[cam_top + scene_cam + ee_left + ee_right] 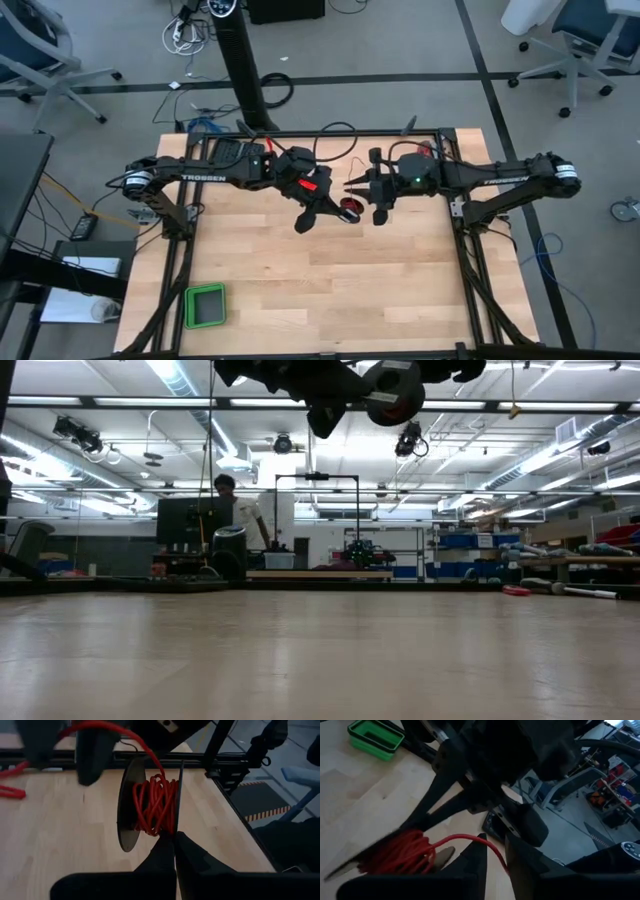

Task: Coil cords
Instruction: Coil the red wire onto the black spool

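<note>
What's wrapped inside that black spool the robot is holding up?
Red cord is wound in loose loops between the black spool's two discs, with one strand leading away. The loops cover the core, so it cannot be seen.

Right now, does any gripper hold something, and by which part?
The left gripper holds the spool of red cord by one disc's rim. The right gripper has the cord between its parted fingers, not gripped.

Both arms are built of matte black, boxy links with rounded joint housings. White "TROSSEN" lettering runs along each forearm link. A silver ribbed ring caps each arm's outer joint. The left arm's tool (318,208) has tapered black fingers and a red patch on its wrist; the right arm's tool (377,205) is black, with a small green light on its housing.
</note>
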{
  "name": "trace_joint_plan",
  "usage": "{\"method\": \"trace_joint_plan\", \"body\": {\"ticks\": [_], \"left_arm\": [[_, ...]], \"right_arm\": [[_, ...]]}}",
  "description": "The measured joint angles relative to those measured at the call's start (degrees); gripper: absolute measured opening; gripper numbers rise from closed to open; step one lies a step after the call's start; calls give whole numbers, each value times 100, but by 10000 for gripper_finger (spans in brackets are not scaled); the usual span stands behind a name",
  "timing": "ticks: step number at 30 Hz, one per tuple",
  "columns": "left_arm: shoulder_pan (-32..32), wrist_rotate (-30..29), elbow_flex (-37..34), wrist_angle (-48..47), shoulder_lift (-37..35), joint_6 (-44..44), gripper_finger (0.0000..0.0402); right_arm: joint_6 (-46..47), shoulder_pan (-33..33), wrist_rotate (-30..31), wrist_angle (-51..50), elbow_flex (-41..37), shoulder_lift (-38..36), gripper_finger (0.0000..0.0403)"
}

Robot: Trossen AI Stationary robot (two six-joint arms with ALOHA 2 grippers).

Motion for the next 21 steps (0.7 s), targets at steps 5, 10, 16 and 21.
{"method": "trace_joint_plan", "body": {"ticks": [5, 10, 16, 21], "left_arm": [[0, 114, 0, 110, 1, 355, 0], [-2, 539, 4, 304, 151, 418, 0], [-7, 696, 2, 611, 381, 538, 0], [-7, 700, 4, 947, 419, 711, 0]], "right_arm": [[88, -120, -246, -21, -1, 31, 68], [363, -288, -825, -136, 143, 33, 68], [393, -319, -1014, -305, 327, 175, 68], [509, -324, -1008, -450, 339, 340, 67]]}}
